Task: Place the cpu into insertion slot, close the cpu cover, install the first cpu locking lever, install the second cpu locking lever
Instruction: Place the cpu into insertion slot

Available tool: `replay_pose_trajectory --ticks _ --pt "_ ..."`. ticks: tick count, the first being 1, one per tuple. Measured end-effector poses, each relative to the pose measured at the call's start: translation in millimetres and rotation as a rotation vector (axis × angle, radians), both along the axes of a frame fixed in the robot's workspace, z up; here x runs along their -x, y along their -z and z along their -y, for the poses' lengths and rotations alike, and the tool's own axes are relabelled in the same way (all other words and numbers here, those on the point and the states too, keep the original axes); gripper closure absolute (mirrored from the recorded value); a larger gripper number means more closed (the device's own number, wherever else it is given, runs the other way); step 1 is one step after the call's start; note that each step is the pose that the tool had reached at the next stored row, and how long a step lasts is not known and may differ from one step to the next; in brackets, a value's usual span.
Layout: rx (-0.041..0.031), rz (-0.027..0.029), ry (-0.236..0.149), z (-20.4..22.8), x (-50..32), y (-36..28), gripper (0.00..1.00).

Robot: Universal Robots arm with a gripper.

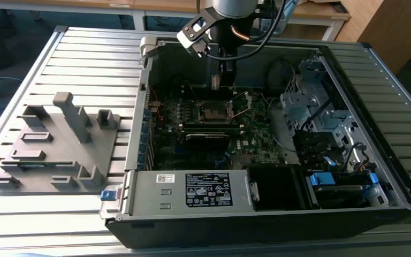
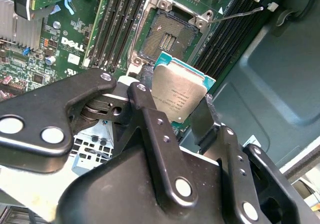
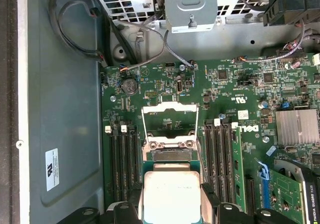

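My gripper (image 1: 220, 81) hangs inside the open computer case, just above the green board, and is shut on the cpu (image 2: 176, 94). The cpu's dull silver top faces both wrist cameras, with a black finger (image 2: 144, 99) on each side of it; it also shows as the cpu (image 3: 171, 194) between the fingers (image 3: 210, 198). The insertion slot (image 2: 169, 34) is a black square socket lying bare a short way beyond the cpu. The cpu cover (image 3: 170, 118) is a silver frame swung up and open to the right of the insertion slot (image 3: 170, 156) in the exterior view. A thin lever wire (image 2: 235, 16) sticks out beside the socket.
Long black memory slots (image 3: 122, 159) flank the socket on both sides. A finned heat sink (image 3: 297, 126) and a card stand on the board. The drive cage (image 1: 312, 101) and power supply (image 1: 191, 190) fill the case's other sides. A grey fixture tray (image 1: 55, 144) lies outside the case on the exterior view's left.
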State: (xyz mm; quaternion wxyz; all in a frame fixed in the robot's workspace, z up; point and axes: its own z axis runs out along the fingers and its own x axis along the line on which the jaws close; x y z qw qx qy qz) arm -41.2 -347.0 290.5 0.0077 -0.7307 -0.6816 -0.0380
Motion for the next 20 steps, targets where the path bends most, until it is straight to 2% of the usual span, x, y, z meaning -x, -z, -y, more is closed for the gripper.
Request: replay_pose_trajectory --ticks 6,11,16,18,20 --pt "0.0002 0.0 0.0 0.0 0.0 0.1 0.46" --pt "0.0001 0.0021 -0.001 0.0 0.0 7.4 0.46" --pt "0.0005 0.0022 -0.049 0.0 0.0 14.9 0.46" --pt "0.0023 0.0022 -0.067 0.0 0.0 16.2 0.46" --pt "0.0044 0.0019 -0.069 0.0 0.0 16.2 0.46"
